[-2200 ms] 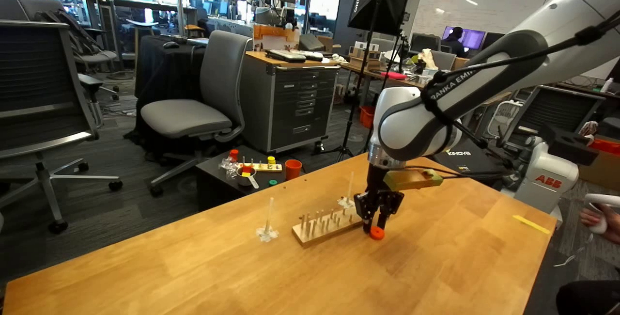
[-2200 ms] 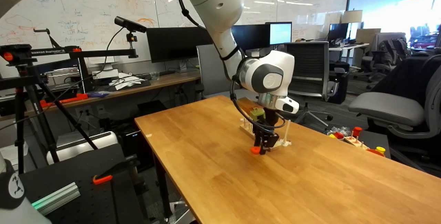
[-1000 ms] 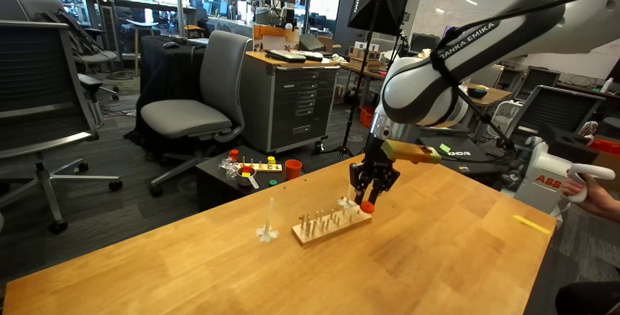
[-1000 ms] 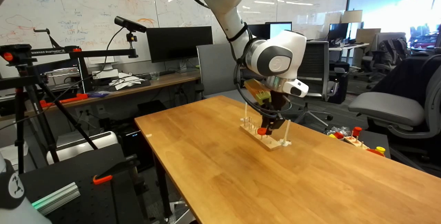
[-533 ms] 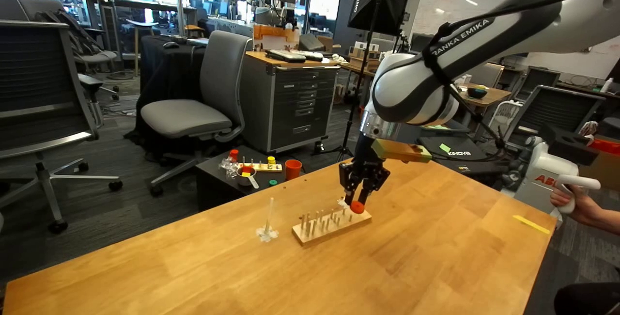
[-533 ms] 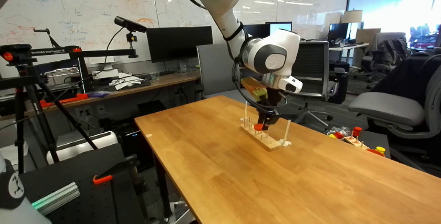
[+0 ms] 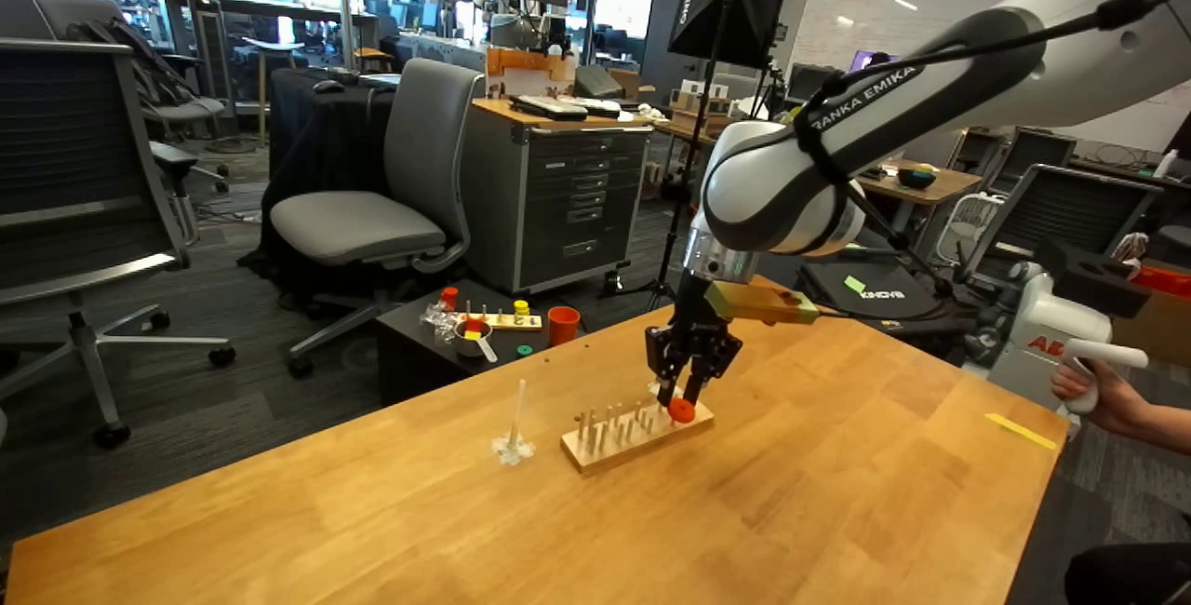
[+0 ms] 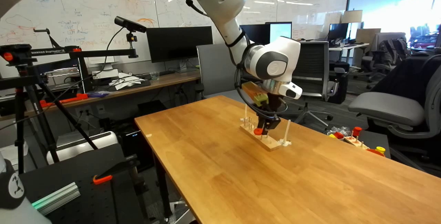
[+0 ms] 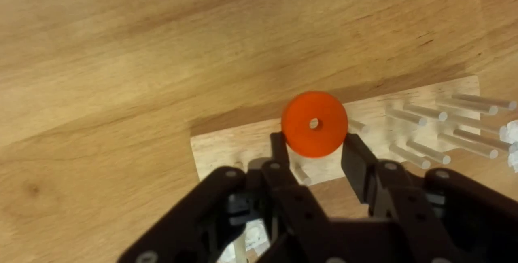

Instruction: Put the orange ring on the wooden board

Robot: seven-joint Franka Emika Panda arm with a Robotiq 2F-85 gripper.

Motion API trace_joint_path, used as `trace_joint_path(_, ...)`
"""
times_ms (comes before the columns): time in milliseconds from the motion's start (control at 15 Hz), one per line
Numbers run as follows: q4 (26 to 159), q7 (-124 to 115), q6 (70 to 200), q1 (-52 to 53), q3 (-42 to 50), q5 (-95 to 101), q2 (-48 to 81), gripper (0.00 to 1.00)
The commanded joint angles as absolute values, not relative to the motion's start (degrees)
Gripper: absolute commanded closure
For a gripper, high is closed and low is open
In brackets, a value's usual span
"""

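Observation:
The orange ring (image 7: 681,411) is a thick disc with a small centre hole, held roughly flat between my fingertips. It also shows in an exterior view (image 8: 258,131) and the wrist view (image 9: 315,143). My gripper (image 9: 314,137) is shut on its sides. The wooden board (image 7: 642,447) is a pale strip with several upright pegs, taller toward one end; it also shows in the wrist view (image 9: 226,143). The ring is over the low-peg half, close above the board. Pale wood shows through the hole. A short peg (image 9: 358,126) stands beside the ring, another (image 9: 301,174) between my fingers.
Upright rods are taped to the table (image 7: 791,512) near the board: one rod (image 7: 517,414) off the tall-peg end, another (image 8: 287,132) beside the low-peg end. A black side table holds an orange cup (image 7: 563,326) and another peg board (image 7: 502,320).
My gripper took the ring up from the table beside the board's end and carried it over the board. In the last half second it moved slightly down with the ring.

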State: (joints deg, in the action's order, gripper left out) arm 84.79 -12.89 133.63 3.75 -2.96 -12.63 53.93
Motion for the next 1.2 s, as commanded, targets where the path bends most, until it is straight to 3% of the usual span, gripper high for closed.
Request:
trace_joint_path(0,80.4,-13.5,131.2,4.4,-2.6,-11.6,56.2,0.86)
trace_joint_path(1133,76.3,-13.8,129.8,4.4,-2.0,-10.7,58.9,0.86)
